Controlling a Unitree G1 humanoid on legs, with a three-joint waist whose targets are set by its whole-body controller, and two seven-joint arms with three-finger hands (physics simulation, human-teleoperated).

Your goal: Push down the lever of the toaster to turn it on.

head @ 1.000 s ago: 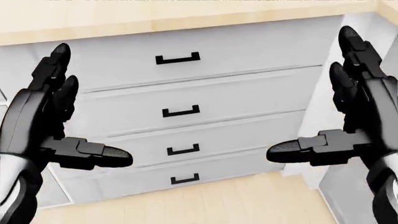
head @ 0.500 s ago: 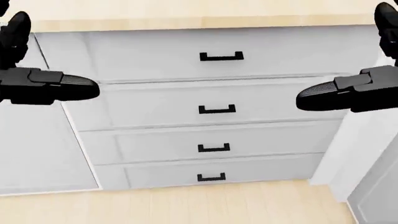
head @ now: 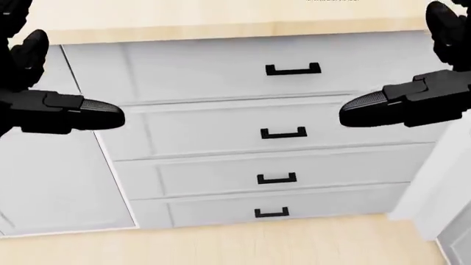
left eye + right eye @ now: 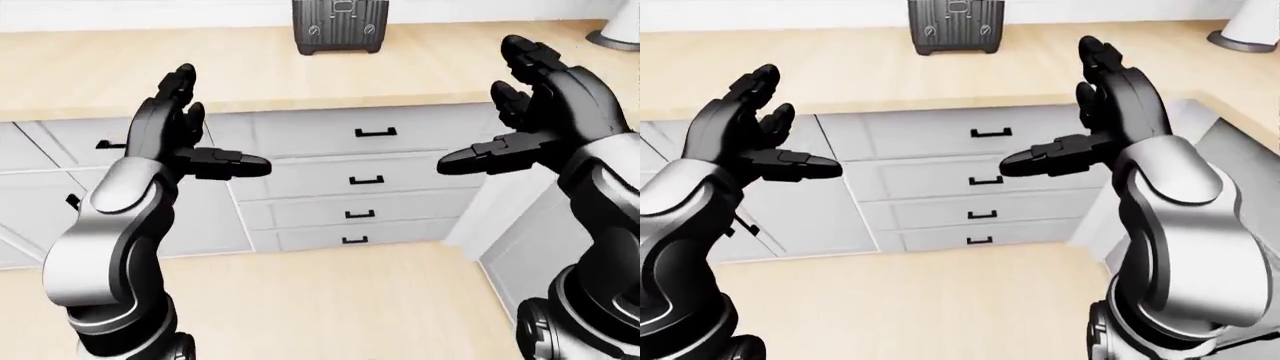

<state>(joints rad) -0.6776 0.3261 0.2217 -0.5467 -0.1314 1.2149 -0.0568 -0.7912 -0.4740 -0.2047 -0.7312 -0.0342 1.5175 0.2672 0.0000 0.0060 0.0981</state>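
Both hands are spread and empty: left hand (image 4: 175, 131) at nine o'clock in the left-eye view, right hand (image 4: 540, 112) at three. Between them lies the drawer stack (image 4: 362, 180). At twelve o'clock the toaster (image 4: 338, 26) stands on the counter (image 4: 150, 75), well apart. Its lever isn't discernible, so a blind reach could nudge the toaster rather than press it.

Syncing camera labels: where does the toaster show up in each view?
Left-eye view: toaster at top centre, on the wooden counter, cut by the top edge.
Right-eye view: top, slightly left of centre.
Head view: not in it.
Shared landmark: the stack of four drawers below the counter.
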